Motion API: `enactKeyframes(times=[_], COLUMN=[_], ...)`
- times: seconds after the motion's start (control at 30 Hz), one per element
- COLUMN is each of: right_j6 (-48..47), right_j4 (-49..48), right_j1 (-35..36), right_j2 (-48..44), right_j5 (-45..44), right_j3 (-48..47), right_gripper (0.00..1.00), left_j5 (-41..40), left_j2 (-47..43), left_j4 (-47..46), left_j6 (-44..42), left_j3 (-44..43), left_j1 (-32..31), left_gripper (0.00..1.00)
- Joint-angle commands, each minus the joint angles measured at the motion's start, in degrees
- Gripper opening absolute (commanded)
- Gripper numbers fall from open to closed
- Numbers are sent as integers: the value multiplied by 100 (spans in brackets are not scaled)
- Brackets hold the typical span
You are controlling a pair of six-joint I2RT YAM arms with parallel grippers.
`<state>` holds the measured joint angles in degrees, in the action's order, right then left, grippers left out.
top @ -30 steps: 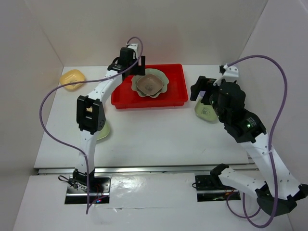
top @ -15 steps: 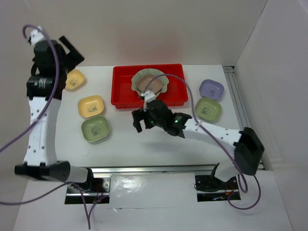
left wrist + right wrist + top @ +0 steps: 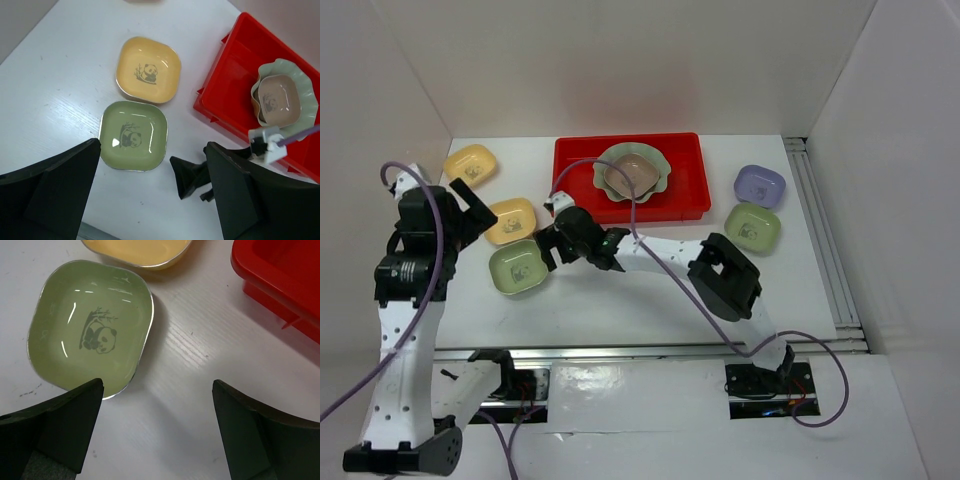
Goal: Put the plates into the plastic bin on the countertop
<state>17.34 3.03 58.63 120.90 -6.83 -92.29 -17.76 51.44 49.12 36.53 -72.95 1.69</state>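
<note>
The right gripper (image 3: 157,390) is spread wide and grasps nothing; only bare worktop (image 3: 610,305) shows between its jaws. The light green plate (image 3: 90,327) lies just beyond and to the left of that gap. In the right wrist view its near edge meets the left-hand finger, though whether they touch cannot be told. A yellow plate (image 3: 137,249) sits just past the green one, and a corner of the red plastic bin (image 3: 285,275) shows at the upper right.

The left gripper (image 3: 152,150) is likewise released and empty. In its wrist view the same green plate lies flat on the worktop in the gap between the jaws, closer to the left-hand finger. The yellow plate lies beyond it, and the right gripper is just beside the green plate's right edge.

Inside the bin rests the pale-green scalloped plate (image 3: 633,190), with the brownish-pink plate (image 3: 632,176) nested in it. On the worktop right of the bin lie the lavender plate (image 3: 759,185) and a second light green plate (image 3: 752,227). The other yellow plate (image 3: 470,165) lies at the far left.
</note>
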Motion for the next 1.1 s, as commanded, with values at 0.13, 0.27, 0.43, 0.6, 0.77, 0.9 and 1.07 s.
enactKeyframes(times=[0.13,0.27,0.43,0.6,0.77,0.9,1.07], right_j6=[50,50,102,103,103,103,103], right_j4=[-286,-154,31,233,435,488,558], right_j1=[-167,-168,-168,-168,-115,-115,-62], right_j2=[943,1462,1848,2103,2297,2184,1710], right_j5=[340,393,446,577,647,657,885], right_j3=[-1044,-1598,-1977,-2301,-2487,-2356,-1714], right_gripper=[94,93,76,68,45,14,0], left_j5=[-211,-210,-368,-430,-483,-624,-1001], left_j2=[-906,-1180,-1233,-1233,-1233,-1233,-1110], left_j4=[150,203,203,203,203,203,203], left_j6=[486,618,486,434,381,329,381], left_j3=[210,518,518,518,518,571,317], left_j1=[-143,-143,-143,-143,-143,-143,-196], left_gripper=[100,100,100,100,100,100,100])
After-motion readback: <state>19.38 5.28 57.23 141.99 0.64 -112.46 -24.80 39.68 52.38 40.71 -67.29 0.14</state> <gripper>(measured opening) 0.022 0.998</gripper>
